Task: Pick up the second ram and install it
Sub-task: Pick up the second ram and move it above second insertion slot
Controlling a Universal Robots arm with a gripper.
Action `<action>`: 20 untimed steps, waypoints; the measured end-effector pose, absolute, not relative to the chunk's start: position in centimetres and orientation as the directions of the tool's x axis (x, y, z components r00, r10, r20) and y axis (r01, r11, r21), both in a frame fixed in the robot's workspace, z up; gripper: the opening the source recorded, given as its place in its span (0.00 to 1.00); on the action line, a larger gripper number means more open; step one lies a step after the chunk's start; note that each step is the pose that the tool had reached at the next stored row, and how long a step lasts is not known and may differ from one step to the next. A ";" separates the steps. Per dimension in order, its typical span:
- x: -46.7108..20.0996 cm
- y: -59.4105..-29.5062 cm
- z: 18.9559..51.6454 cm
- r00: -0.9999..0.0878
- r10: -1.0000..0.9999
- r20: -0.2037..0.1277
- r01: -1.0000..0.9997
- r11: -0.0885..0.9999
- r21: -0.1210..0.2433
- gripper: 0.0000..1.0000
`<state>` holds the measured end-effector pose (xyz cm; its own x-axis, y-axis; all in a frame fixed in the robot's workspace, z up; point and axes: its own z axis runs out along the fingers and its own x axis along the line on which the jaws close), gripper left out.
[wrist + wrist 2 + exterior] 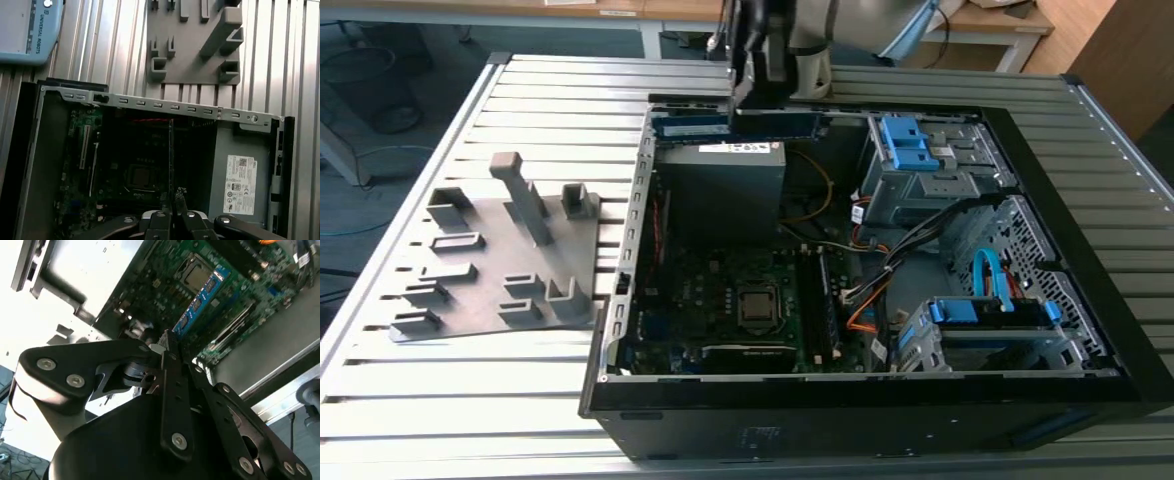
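My gripper (pixel 761 108) hangs over the far end of the open computer case (pixel 1067 390), above the power supply (pixel 720 190). It is shut on the second ram (pixel 700 127), a thin dark stick with a blue label. In the second wrist view the ram (pixel 202 302) reaches out from the closed fingertips (pixel 169 347) of the gripper (pixel 167 337) toward the motherboard (pixel 165 285). The first wrist view has the ram (pixel 171 150) edge-on, rising from the gripper (pixel 172 197). The long memory slots (pixel 827 300) lie beside the processor socket (pixel 757 305), well below the stick.
The grey holder plate (pixel 480 270) with its raised blocks lies on the slatted table at the exterior view's left of the case. Drive cages with blue clips (pixel 907 150), cables (pixel 921 235) and another cage (pixel 994 320) crowd the case's other side.
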<state>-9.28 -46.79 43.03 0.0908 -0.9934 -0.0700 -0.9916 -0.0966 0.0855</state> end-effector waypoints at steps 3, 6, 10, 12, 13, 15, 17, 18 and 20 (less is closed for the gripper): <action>-8.5 -46.8 42.5 0.087 -0.994 -0.070 -0.992 -0.093 0.085 0.14; -8.5 -46.8 42.0 0.039 -0.997 -0.070 -0.995 -0.045 0.086 0.14; -8.5 -46.8 41.5 -0.025 -0.997 -0.074 -0.996 0.018 0.086 0.14; -8.5 -46.8 41.5 -0.041 -0.995 -0.091 -0.996 0.034 0.086 0.14; -8.5 -46.8 41.4 -0.049 -0.994 -0.101 -0.995 0.040 0.086 0.14; -8.5 -46.8 41.3 -0.057 -0.991 -0.119 -0.995 0.047 0.087 0.14; -8.1 -46.9 40.9 -0.058 -0.991 -0.122 -0.995 0.047 0.087 0.14; -7.8 -46.9 40.8 -0.058 -0.991 -0.121 -0.995 0.047 0.087 0.14; -7.1 -46.9 40.4 -0.058 -0.991 -0.121 -0.995 0.047 0.087 0.14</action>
<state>-7.13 -46.87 40.40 -0.0578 -0.9909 -0.1215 -0.9951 0.0473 0.0873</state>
